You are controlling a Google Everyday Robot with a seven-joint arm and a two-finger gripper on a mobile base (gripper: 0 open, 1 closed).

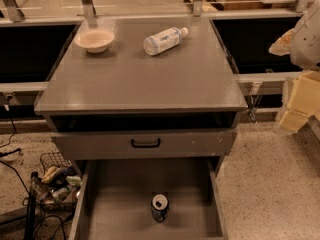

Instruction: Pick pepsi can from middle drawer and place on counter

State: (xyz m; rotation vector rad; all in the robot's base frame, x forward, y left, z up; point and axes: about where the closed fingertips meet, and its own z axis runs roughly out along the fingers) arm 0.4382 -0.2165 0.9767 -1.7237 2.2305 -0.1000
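Observation:
The pepsi can (160, 207) stands upright on the floor of the middle drawer (120, 204), near its front centre, silver top and pull tab facing up. That drawer is pulled out wide below the cabinet. The counter (140, 79) is the flat grey top above it. My gripper (296, 106) hangs at the right edge of the view, beside the counter's right side and well above and to the right of the can. It holds nothing that I can see.
A clear plastic bottle (165, 40) lies on its side at the counter's back, with a pale bowl (94, 39) to its left. The upper drawer front with a black handle (145, 143) is closed. A wire basket (57, 181) of items sits on the floor at left.

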